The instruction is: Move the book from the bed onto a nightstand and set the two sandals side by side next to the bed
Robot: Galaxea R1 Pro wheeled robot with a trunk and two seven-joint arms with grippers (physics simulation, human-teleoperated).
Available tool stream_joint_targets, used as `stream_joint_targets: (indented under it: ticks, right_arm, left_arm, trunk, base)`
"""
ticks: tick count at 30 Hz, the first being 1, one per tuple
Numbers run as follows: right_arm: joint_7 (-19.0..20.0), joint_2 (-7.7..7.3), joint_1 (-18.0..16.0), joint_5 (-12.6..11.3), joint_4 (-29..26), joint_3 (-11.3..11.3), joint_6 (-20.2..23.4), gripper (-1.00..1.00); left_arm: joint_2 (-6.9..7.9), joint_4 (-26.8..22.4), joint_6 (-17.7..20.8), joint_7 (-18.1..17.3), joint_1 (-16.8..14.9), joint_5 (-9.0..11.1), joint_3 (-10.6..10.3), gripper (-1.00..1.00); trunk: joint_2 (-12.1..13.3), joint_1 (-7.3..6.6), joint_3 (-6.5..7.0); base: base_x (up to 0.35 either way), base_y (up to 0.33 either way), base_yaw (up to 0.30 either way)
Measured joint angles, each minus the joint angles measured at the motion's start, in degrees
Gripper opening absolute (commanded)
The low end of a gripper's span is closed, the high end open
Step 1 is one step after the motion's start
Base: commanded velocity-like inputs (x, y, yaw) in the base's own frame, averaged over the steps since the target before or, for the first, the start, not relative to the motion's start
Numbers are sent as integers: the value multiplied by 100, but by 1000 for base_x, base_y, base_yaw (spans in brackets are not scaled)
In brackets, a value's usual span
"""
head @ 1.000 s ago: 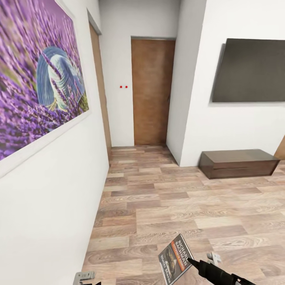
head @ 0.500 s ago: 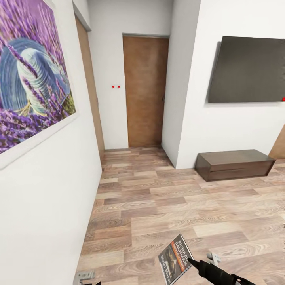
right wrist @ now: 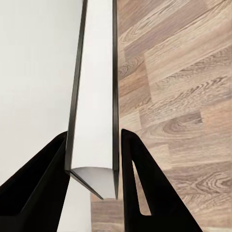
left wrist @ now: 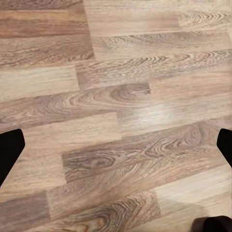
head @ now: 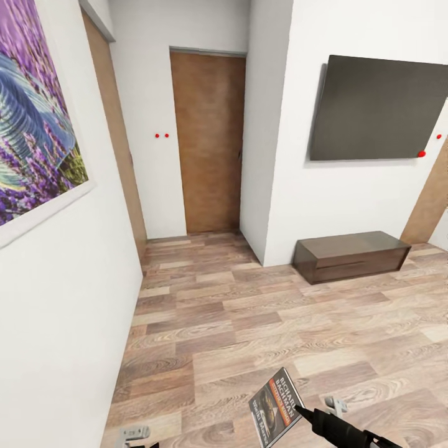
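Wood-plank floor [head: 249, 323] runs ahead to a brown door [head: 208, 143]; no nightstand is in the head view. I hold the book [head: 276, 406] pinched in the right gripper [right wrist: 94, 159], at lower centre of frame, long axis tilted up-right. My left gripper [left wrist: 116, 145] hangs spread over bare planks (nothing between its fingers).

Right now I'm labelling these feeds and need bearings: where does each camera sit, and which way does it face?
Head view: on the robot's head, facing down a hallway toward a brown door, dark cabinet and wall screen; the right gripper holds the book.
Left wrist view: near the left gripper, facing the wood floor; open dark fingertips at the edges.
Right wrist view: near the right gripper, looking along the book's edge clamped between both fingers.
Shared: the book and the floor.
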Motion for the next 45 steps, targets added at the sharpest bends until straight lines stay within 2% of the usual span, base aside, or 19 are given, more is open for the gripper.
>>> stream_joint_targets:
  ticks: [16,45]
  right_arm:
    - [0,0,2,0,0,5,1,-100]
    - [1,-1,1,3,1,12,1,-100]
  left_arm:
    - [0,1,0,0,2,0,-3,100]
    - [1,2,0,0,-1,-1,0,100]
  trunk:
    - [0,-3,0]
    - [0,-3,0]
  base:
    - [294,0,-17]
    - [326,0,-266]
